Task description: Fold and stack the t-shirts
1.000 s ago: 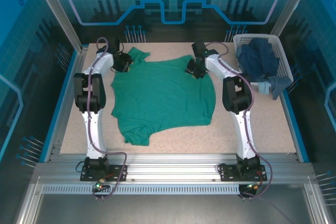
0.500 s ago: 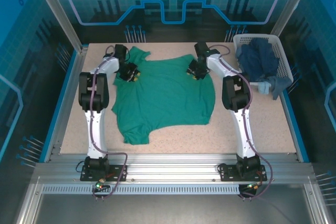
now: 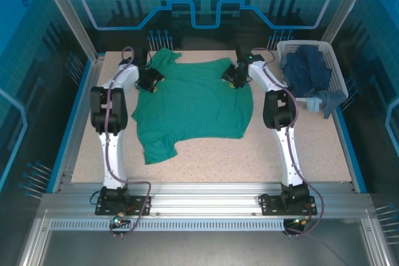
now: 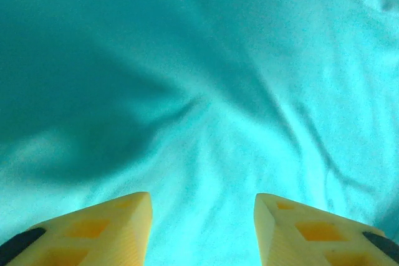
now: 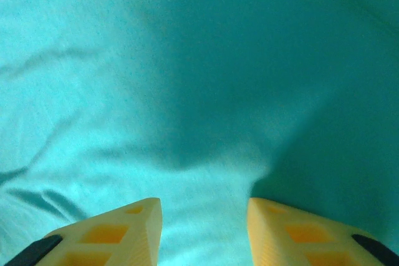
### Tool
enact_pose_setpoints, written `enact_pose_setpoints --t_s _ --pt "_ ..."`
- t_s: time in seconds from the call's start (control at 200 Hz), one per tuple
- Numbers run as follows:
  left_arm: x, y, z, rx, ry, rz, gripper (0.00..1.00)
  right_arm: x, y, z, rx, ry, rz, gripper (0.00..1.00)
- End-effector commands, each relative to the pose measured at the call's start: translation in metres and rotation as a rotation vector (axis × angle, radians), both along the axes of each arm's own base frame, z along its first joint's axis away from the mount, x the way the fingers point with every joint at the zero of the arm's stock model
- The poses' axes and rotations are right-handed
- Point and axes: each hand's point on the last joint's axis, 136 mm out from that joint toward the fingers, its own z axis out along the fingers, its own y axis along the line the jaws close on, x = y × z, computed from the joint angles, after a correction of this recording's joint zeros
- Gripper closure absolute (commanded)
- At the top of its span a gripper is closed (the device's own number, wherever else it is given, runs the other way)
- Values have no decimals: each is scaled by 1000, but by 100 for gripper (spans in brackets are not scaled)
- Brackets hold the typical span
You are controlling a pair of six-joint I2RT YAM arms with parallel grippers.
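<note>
1 green shirt (image 3: 193, 107), ctr of 1 table (image 3: 312, 154). 1 basket (image 3: 336, 71) at 2 o'clock; navy shirts (image 3: 308, 66) heaped in it, qty can't tell. 2 arms: left arm (image 3: 107, 116) at 9, right arm (image 3: 278, 113) at 3. 2 grippers: left gripper (image 3: 149, 82), right gripper (image 3: 232, 78); 2 yellow fingers (image 4: 93, 228) ea.

I see one t-shirt (image 3: 193, 104) spread flat on the table (image 3: 299, 154), a little left of centre and between my two arms. The left gripper (image 3: 149, 80) sits over its far left corner, just beside a sleeve. The right gripper (image 3: 232, 76) sits over its far right edge. The basket (image 3: 293, 44) stands in the table's far right corner, apart from that shirt. The other t-shirts (image 3: 308, 70) lie heaped in it, some cloth hanging over its near rim.
</note>
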Motion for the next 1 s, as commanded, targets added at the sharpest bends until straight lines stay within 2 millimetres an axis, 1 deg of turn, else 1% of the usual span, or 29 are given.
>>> enact_pose_setpoints --t_s 0.0,0.015,0.035,0.07,0.135,0.14,0.23,0.305,0.355,0.38,0.4,0.405,0.46,0.5,0.535,0.595,0.655,0.78,0.915,0.99 --pt "-51 22 63 115 -51 47 49 -16 0 77 -15 -115 10 58" --pt "-59 22 64 118 -46 46 49 -21 -2 88 -15 -127 3 58" --pt "-70 22 64 118 -33 46 49 -27 -5 91 -22 -122 -8 58" --pt "-93 21 61 120 3 45 49 -41 -9 95 -31 -109 -25 58" --pt "-139 19 49 107 83 42 49 -70 -16 98 -40 -74 -63 58" --pt "-143 19 49 106 85 41 49 -76 -17 91 -44 -53 -64 58" --pt "-210 13 24 79 194 24 51 -123 -23 88 -36 -19 -104 60" --pt "-264 10 7 66 265 1 53 -164 -27 79 -27 21 -114 63" --pt "-292 5 -1 48 290 -21 55 -189 -26 71 -4 44 -104 64" --pt "-304 3 -5 39 299 -30 55 -200 -27 66 5 64 -99 64" --pt "-310 1 -3 27 291 -41 56 -210 -27 62 8 81 -94 64" --pt "-314 0 -6 24 299 -42 56 -212 -27 61 9 85 -94 64" --pt "-328 -7 -9 -12 292 -80 57 -235 -27 50 11 123 -78 65" --pt "-340 -9 -12 -16 309 -92 57 -247 -28 45 5 137 -66 65" --pt "-345 -10 -14 -17 308 -108 57 -257 -29 39 -5 146 -56 65" --pt "-352 -11 -20 -11 308 -123 58 -269 -32 30 -23 163 -43 65" --pt "-350 -16 -22 -20 286 -140 58 -279 -35 21 -30 188 -45 65" --pt "-354 -23 -29 -22 303 -145 60 -290 -40 13 -46 203 -43 66" --pt "-368 -22 -42 -1 364 -145 63 -293 -43 16 -59 196 -36 66" --pt "-369 -21 -49 12 364 -144 65 -292 -43 19 -63 188 -33 66"
